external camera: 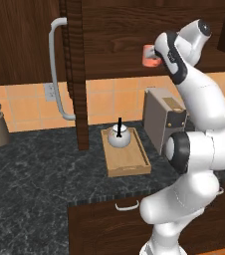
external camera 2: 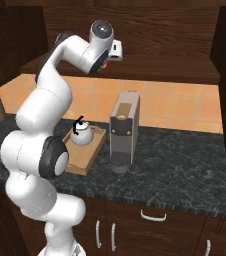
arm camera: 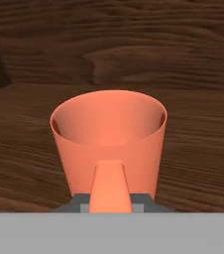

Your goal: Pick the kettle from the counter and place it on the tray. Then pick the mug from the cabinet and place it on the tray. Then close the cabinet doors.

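The kettle (external camera: 119, 136), squat, rounded and silver-white, is already set on the pale wooden tray (external camera: 130, 166), so the mug step is judged in hand. The orange-red mug (arm camera: 109, 146), a smooth tapered cylinder, stands on the cabinet shelf (arm camera: 193, 149) of dark grained wood, handle towards the fingers (arm camera: 86, 204). Whether they are clenched on it cannot be told. A firm hold, then a lift clear of the shelf, is called for next.

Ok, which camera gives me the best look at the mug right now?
The hand view: the mug sits upright and close on the cabinet shelf, handle toward the camera. The left base view shows it half hidden behind the arm; the right base view hides it behind the wrist.
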You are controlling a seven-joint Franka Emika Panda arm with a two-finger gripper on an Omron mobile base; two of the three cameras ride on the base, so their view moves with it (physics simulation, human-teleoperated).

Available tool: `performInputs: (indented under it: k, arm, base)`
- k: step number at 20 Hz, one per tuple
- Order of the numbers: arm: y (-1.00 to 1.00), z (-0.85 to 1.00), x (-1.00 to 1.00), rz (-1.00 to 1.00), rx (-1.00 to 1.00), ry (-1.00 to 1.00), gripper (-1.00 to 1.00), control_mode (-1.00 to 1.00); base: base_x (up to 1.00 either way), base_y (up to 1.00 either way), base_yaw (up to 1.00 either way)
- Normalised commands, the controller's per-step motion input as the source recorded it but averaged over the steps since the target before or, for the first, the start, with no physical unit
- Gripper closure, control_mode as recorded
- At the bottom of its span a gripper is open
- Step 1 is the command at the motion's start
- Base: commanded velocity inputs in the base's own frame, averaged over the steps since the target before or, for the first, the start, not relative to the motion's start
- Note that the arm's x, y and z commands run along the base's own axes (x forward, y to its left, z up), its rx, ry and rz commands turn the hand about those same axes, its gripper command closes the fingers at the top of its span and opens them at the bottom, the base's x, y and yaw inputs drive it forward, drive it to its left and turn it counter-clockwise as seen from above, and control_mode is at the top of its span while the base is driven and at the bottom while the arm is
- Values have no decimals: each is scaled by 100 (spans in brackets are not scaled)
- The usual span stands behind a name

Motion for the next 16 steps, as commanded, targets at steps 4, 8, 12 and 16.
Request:
performInputs:
  k: [4, 8, 12, 16]
  arm:
    - [15, -6, -89, 18, 2, 3, 100, -100]
    - [20, -21, -94, 8, 17, 10, 100, -100]
    - [41, -56, -95, 6, 1, 0, 100, -100]
    - [53, -77, -81, 1, 0, 0, 100, -100]
  base:
    - [0, 0, 0]
    - [0, 0, 0]
    - [0, 0, 0]
    - [0, 0, 0]
